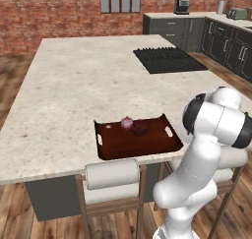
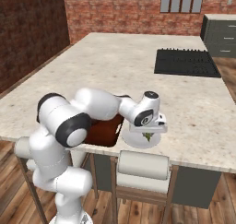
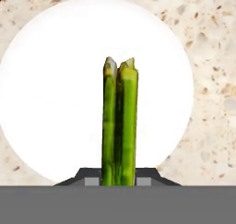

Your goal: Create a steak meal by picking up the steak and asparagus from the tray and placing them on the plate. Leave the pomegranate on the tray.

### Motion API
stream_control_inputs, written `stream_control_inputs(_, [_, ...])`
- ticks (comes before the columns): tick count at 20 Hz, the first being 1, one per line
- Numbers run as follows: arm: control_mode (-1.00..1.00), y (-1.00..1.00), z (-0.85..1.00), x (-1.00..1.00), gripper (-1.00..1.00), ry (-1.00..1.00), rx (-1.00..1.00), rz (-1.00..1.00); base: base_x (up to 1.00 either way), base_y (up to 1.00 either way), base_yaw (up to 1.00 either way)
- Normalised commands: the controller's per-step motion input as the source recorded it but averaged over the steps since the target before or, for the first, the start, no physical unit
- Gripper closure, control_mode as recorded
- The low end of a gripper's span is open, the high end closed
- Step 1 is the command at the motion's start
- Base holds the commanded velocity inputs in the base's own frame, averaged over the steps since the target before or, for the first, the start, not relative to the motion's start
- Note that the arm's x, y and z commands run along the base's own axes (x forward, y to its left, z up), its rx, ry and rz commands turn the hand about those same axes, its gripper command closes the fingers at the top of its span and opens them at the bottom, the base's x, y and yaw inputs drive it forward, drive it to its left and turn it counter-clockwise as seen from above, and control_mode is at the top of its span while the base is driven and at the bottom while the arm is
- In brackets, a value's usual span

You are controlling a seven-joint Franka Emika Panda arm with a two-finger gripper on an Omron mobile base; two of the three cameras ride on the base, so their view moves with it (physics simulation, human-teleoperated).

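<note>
My gripper [image 3: 119, 179] is shut on the asparagus [image 3: 120, 121], a pair of thin green stalks pointing away from the hand over the middle of the round white plate [image 3: 50, 103]. From the right base view the gripper [image 2: 148, 133] hangs just above the plate [image 2: 132, 140] at the counter's front edge, with the asparagus [image 2: 147, 136] pointing down. Left of the plate lies the dark reddish-brown tray [image 1: 113, 147], partly hidden behind my arm in the right base view [image 2: 103, 132]. The pink-purple pomegranate [image 1: 127, 123] and the dark maroon steak [image 1: 140, 130] sit side by side on the tray.
A black cooktop [image 1: 167, 59] is set into the far right of the speckled counter [image 1: 74, 90]. Padded stools [image 1: 112, 174] [image 2: 140, 165] stand under the front edge. Cabinets with appliances [image 1: 197, 26] line the back right.
</note>
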Motion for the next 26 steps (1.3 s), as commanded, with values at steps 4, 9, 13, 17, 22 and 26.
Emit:
stream_control_inputs(4, [-1.00, 0.00, -0.36, 0.17, 1.00, 0.00, 0.00, 0.00, 0.00, 0.00, 0.00])
stream_control_inputs(9, [-1.00, 0.00, -0.26, 0.27, 1.00, 0.00, 0.00, 0.00, 0.00, 0.00, 0.00])
stream_control_inputs(13, [-1.00, 0.00, -0.19, 0.34, 1.00, 0.00, 0.00, 0.00, 0.00, 0.00, 0.00])
stream_control_inputs(17, [-1.00, 0.00, -0.18, 0.38, 1.00, 0.01, 0.00, 0.00, 0.00, 0.00, 0.00])
stream_control_inputs(22, [-1.00, 0.00, -0.20, 0.36, -1.00, 0.00, 0.00, 0.00, 0.00, 0.00, 0.00])
stream_control_inputs(26, [-1.00, 0.00, -0.11, 0.24, -1.00, 0.00, 0.00, 0.00, 0.00, 0.00, 0.00])
